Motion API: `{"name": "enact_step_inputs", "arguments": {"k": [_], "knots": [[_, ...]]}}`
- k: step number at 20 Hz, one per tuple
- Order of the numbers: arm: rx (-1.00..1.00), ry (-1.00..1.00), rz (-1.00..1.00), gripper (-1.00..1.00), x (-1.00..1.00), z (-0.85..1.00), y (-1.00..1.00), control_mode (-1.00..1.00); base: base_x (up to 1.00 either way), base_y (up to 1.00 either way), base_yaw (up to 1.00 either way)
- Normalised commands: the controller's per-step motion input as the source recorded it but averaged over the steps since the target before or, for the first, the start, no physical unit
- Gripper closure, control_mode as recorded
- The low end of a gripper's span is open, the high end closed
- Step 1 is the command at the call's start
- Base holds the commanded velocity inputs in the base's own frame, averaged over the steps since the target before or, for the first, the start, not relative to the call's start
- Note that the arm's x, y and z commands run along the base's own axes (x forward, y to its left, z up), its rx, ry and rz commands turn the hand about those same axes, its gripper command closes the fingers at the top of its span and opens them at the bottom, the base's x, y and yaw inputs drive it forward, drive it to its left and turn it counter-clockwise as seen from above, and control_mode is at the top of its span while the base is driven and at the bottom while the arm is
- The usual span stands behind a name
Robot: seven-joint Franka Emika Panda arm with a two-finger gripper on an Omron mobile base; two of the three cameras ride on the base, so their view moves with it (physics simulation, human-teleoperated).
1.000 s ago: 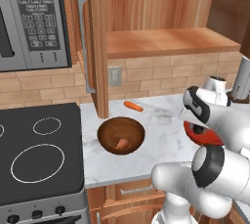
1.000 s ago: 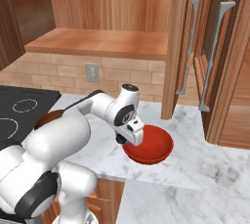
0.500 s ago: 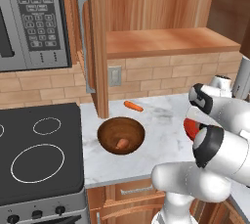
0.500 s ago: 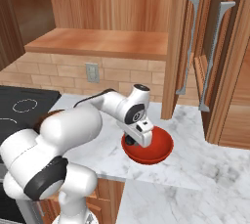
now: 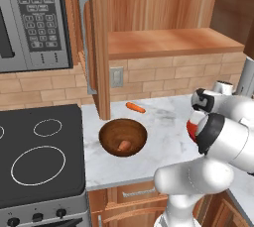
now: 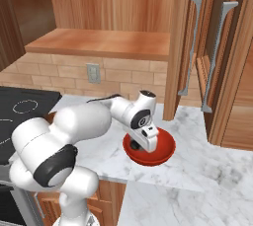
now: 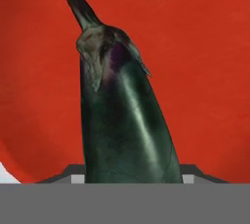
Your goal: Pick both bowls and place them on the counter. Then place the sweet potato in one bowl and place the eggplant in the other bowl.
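My gripper (image 6: 147, 142) hangs low over the glossy red bowl (image 6: 165, 147) on the marbled counter (image 6: 207, 170), shut on the dark purple eggplant (image 7: 122, 120). In the hand view the eggplant stands between the fingertips of the gripper (image 7: 132, 174), stem end pointing away, with the red bowl (image 7: 205, 47) close behind it. In the left base view the arm hides most of the red bowl (image 5: 190, 128). The brown wooden bowl (image 5: 123, 137) sits on the counter (image 5: 163, 122) beside the stove, with the sweet potato (image 5: 124, 145) lying inside it.
A slim orange carrot (image 5: 135, 107) lies near the back wall behind the brown bowl. The black stovetop (image 5: 39, 161) borders the counter on the left, under a microwave (image 5: 34, 18). An open cabinet door (image 5: 96, 47) hangs above the counter, and tall cabinet handles (image 6: 217, 57) stand at the right.
The hand has swung a little to the right and down with the eggplant, from the red bowl's left rim to low over its middle. The bowls, sweet potato and carrot have not moved.
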Motion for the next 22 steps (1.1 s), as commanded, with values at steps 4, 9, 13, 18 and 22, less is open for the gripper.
{"name": "enact_step_inputs", "arguments": {"k": [4,9,13,18,22], "knots": [[0.01,0.01,-0.02,1.00,0.02,-0.10,-0.23,-1.00,0.00,0.00,0.00],[0.00,0.06,0.00,-1.00,0.04,-0.07,-0.11,-1.00,0.00,0.00,0.00],[0.00,0.04,0.00,-1.00,0.07,-0.04,-0.05,-1.00,0.00,0.00,0.00],[0.00,0.04,-0.01,-1.00,0.03,0.01,-0.01,-1.00,0.00,0.00,0.00],[0.00,0.03,-0.02,-1.00,-0.04,0.18,-0.06,-1.00,0.00,0.00,0.00]]}}
